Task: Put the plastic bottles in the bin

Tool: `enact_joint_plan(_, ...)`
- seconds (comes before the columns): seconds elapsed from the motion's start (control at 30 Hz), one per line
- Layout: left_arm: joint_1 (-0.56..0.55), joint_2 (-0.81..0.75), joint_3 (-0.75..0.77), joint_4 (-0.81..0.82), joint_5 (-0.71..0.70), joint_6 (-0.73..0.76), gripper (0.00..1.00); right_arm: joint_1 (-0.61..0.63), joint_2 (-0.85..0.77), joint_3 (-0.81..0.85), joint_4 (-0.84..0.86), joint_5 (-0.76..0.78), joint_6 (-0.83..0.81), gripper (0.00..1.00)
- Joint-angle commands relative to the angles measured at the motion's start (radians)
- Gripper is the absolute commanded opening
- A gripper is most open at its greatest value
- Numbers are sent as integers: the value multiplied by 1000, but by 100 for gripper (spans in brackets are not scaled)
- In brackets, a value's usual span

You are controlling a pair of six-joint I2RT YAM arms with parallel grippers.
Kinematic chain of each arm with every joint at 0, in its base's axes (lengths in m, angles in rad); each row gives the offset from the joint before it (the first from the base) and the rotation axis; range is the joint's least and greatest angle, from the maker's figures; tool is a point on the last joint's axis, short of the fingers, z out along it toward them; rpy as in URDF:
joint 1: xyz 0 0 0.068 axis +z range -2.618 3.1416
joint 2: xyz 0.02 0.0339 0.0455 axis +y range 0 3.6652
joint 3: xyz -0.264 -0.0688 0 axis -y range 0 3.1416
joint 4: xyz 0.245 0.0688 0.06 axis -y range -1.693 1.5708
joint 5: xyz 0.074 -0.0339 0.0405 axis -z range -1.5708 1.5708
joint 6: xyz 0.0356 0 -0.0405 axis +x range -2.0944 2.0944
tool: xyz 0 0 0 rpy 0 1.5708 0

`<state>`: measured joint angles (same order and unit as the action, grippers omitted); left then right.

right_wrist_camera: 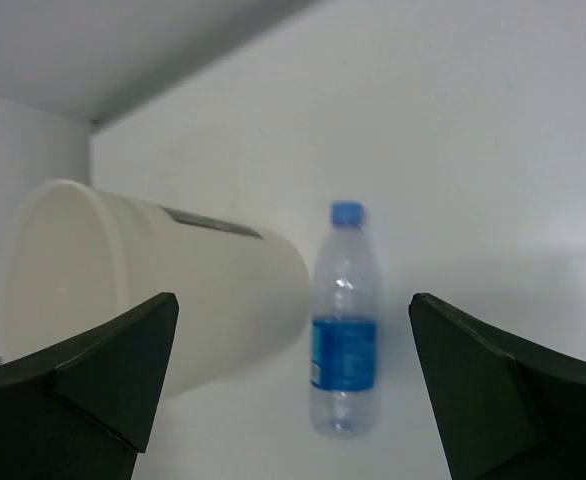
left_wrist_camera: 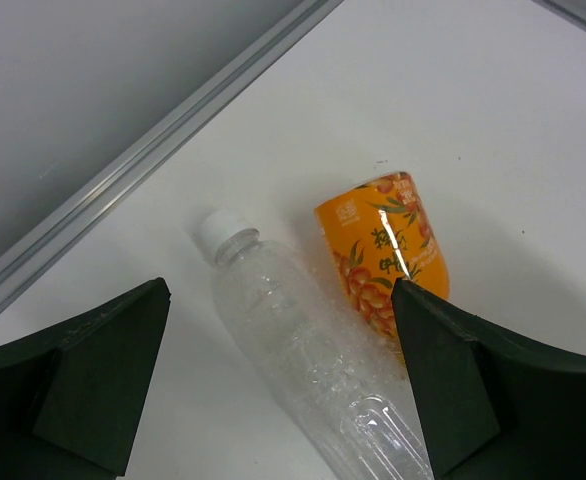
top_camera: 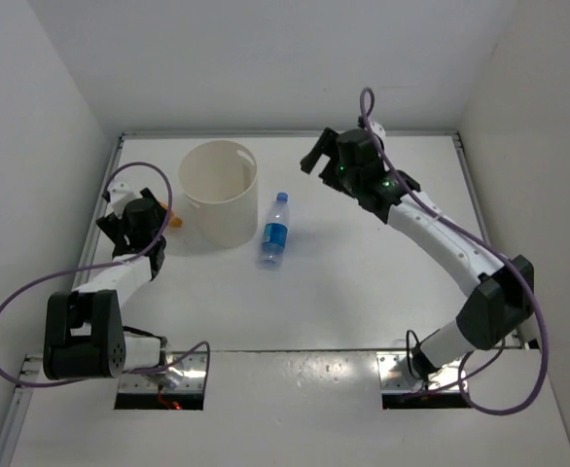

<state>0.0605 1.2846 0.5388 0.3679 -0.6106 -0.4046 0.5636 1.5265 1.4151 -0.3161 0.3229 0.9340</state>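
Clear bottle (left_wrist_camera: 303, 350) under open left hand (left_wrist_camera: 278, 290), orange bottle (left_wrist_camera: 383, 250) alongside.

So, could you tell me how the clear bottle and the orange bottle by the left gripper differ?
The clear bottle is see-through; the orange bottle is orange with a leafy print. The clear bottle shows a white cap; the orange bottle's cap is hidden. Both lie side by side on the table.

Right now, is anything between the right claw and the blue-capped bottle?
Nothing visible does. The open right claw faces the blue-capped bottle, which lies on its side beside the bin, unobstructed in the wrist view.
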Motion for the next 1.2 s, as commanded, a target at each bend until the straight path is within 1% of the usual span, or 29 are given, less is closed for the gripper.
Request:
enact_joint_plan(0.0,10,13,36,-6,-12,-3,100,-45,-16,-89,12,-168,204,100)
enact_joint_plan(0.03,10,13,36,-18,-12,-3,100,-54,18,-90,-6,-235,204,100)
enact_joint_plan(0.1,-1,13,46,-27,-26,-17,100,-54,67,-99,-31,-295,216,100)
enact_joint_plan(0.13,-1,13,46,-43,-35,-36,100,-54,124,-78,-59,-338,207,100)
enact_joint_plan(0.23,-11,13,55,-55,-47,-50,100,-54,216,-48,-138,-396,186,100)
enact_joint_plan(0.37,-11,4,75,-98,-58,-59,100,-54,338,-59,-104,-530,177,100)
enact_joint_plan(0.43,-11,4,75,-107,-69,-59,100,-45,374,-68,-94,-559,177,100)
enact_joint_plan(0.47,-11,4,75,-116,-69,-59,100,-45,386,-68,-56,-579,166,100)
enact_joint_plan(0.57,-11,4,75,-116,-83,-37,100,-34,417,-81,-26,-588,166,100)
enact_joint_plan(0.7,-11,4,75,-106,-92,-37,100,-34,474,-30,-35,-601,141,100)
enact_joint_plan(0.77,-11,4,66,-106,-92,-37,100,-34,492,-30,-25,-611,131,100)
enact_joint_plan(0.93,-11,22,84,-95,-92,-46,100,-34,547,-67,38,-672,187,100)
enact_joint_plan(1.07,-11,32,84,-86,-83,-46,100,-44,601,-39,26,-693,178,100)
enact_joint_plan(1.17,-11,32,84,-96,-101,-71,100,-44,644,-39,41,-742,199,98)
